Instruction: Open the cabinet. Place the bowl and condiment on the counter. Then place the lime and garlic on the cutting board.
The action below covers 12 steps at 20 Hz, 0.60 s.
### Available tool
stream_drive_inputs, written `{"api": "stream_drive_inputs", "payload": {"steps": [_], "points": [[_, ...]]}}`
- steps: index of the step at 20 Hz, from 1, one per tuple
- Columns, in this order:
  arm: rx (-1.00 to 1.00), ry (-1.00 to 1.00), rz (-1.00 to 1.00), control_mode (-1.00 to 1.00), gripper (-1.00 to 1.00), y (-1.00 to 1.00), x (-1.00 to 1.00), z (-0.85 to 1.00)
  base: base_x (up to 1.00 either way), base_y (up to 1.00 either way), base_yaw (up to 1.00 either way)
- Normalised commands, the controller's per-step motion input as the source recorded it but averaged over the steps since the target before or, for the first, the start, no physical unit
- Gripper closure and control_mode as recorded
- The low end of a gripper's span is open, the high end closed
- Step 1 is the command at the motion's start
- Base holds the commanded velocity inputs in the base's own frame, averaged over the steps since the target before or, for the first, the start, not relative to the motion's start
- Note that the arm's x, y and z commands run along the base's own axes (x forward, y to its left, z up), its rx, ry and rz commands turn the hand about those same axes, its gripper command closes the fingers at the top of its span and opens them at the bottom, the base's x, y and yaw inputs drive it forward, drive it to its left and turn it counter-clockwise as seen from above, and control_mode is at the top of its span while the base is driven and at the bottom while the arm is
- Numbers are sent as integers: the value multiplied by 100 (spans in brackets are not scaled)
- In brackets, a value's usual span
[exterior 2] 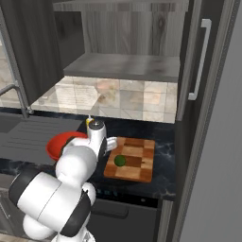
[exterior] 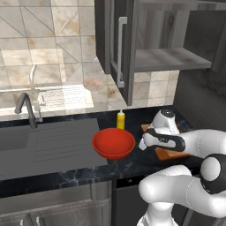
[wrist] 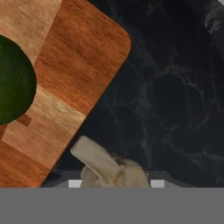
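cabinet: the cabinet (exterior: 128, 48) hangs above the cutting board with its doors swung open and its shelf bare, so the opening step looks done.
bowl: the bowl (exterior: 113, 143) sits on the desk (exterior: 66, 176), just to the sink side of the cutting board; judged as placed.
condiment: the condiment (exterior: 120, 119) stands upright on the desk just behind the bowl, on the wall side; also judged as placed.
lime: the lime (exterior 2: 120, 160) rests on the cutting board (exterior 2: 137, 160), toward the board's edge nearest the bowl; in the hand view it shows as a dark green round (wrist: 13, 87) on the light and dark blocks (wrist: 74, 65).
garlic: the garlic (wrist: 107, 168) is a pale bulb at the bottom of the hand view, between the fingers, over black desk just off the corner of the cutting board, not yet over the wood.
fingers: partly apart, closed around the garlic as far as the hand view lets me judge; the tips themselves show on either side of the bulb.
gripper: the gripper (exterior: 148, 143) hovers at the bowl-side edge of the cutting board, with the arm bent over it.
done: cabinet open, bowl and condiment down, lime on the board.
left: only the garlic, which needs to shift a little further over the cutting board and be set down beside the lime.
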Motion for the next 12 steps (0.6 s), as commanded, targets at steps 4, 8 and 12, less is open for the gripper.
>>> {"api": "stream_drive_inputs", "payload": {"steps": [4,8,12], "points": [[-1,4,0,-100,100,-22,23,20,0,0,0],[-4,1,0,-100,100,-19,22,5,0,0,0],[-5,0,0,-100,100,-18,21,0,0,0,0]]}}
